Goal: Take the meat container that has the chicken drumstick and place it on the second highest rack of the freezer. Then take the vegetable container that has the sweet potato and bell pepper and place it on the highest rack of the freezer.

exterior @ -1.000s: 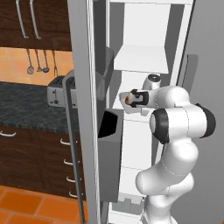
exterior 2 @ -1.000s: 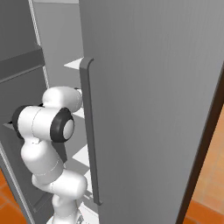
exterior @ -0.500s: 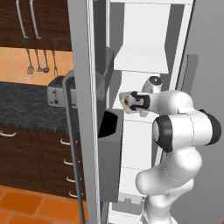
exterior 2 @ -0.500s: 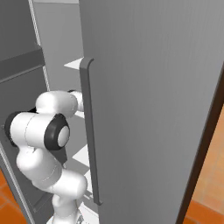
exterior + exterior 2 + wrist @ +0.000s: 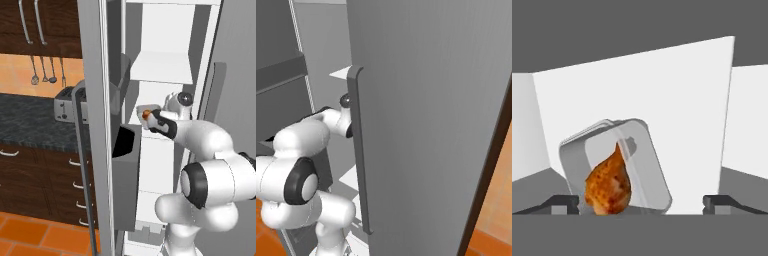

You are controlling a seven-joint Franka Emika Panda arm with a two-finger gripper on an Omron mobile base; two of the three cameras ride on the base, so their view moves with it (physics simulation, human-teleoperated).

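In the hand view, the end effector [image 5: 641, 202] is seen wide open, with its tips far apart at the bottom of the frame and nothing held. The drumstick [image 5: 608, 183] is seen in its clear tray [image 5: 647, 165], low and left of centre, just in front, nearer the left tip. The tray is set on a white freezer shelf [image 5: 677, 125].

Chicken drumstick [image 5: 608, 185]: glossy orange-brown, thick end low, narrow end pointing up, lying in a clear rounded-square meat container [image 5: 639, 150]. In the hand view the container looks tilted and sits on a white shelf [image 5: 662, 100] inside the freezer [image 5: 165, 65], white walls behind and beside it. Left base view: drumstick [image 5: 146, 114] shows as a small orange spot at shelf level, under the upper white shelf.
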